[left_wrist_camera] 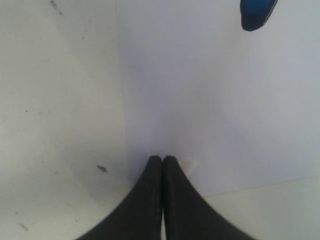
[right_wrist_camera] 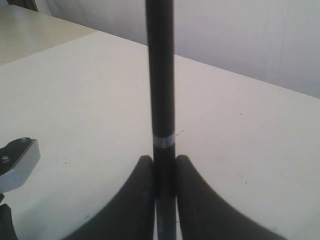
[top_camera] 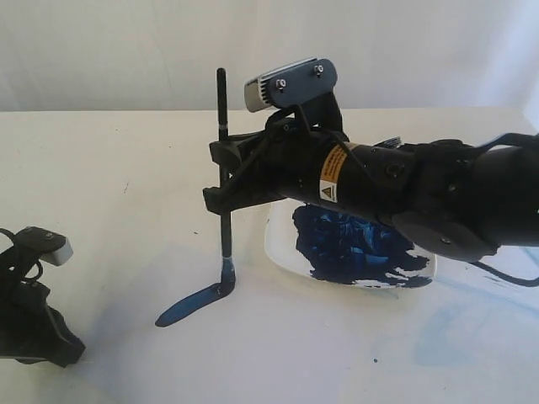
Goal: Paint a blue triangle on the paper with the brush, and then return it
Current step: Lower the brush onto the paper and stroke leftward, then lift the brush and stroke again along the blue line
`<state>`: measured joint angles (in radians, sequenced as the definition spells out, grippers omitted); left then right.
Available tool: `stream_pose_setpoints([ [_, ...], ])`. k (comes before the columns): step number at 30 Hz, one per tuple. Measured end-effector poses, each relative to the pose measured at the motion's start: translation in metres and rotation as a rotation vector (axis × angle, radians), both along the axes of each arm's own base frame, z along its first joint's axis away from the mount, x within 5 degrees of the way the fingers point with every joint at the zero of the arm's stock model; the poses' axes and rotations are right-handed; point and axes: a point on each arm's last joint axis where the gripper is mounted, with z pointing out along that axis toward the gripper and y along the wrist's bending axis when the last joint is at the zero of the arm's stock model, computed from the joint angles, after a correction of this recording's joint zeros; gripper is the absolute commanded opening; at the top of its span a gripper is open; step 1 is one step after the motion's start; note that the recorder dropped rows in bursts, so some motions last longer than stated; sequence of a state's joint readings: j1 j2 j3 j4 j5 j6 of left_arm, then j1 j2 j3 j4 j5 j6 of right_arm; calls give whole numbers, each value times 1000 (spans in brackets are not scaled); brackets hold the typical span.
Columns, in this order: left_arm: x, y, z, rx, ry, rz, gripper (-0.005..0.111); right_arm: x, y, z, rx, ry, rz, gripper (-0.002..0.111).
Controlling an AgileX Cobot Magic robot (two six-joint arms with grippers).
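right gripper [top_camera: 221, 178] clamped on upright brush [top_camera: 222, 101], bristle tip touching blue stroke [top_camera: 195, 305] on paper [top_camera: 278, 353], left gripper [left_wrist_camera: 162, 164] closed at paper's edge

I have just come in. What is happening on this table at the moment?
The right tool is shut on the brush, holding it upright with the bristles down on the paper. The bristles meet a short blue mark, so the triangle is only started. Beside it sits a plate smeared with blue paint. The left tool is shut, with its tips near a corner of the paper, apparently holding it down.
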<state>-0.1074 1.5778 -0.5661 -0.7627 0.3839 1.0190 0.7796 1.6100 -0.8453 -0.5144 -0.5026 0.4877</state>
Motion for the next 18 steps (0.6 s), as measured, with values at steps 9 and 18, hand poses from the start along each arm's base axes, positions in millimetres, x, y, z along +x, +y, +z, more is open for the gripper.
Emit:
stream_pose_setpoints([
  [9, 0, 0, 0, 0, 0, 0, 0, -2, -3, 10, 20, -23, -1, 0],
  [18, 0, 0, 0, 0, 0, 0, 0, -17, -13, 50, 142, -106, 33, 0],
])
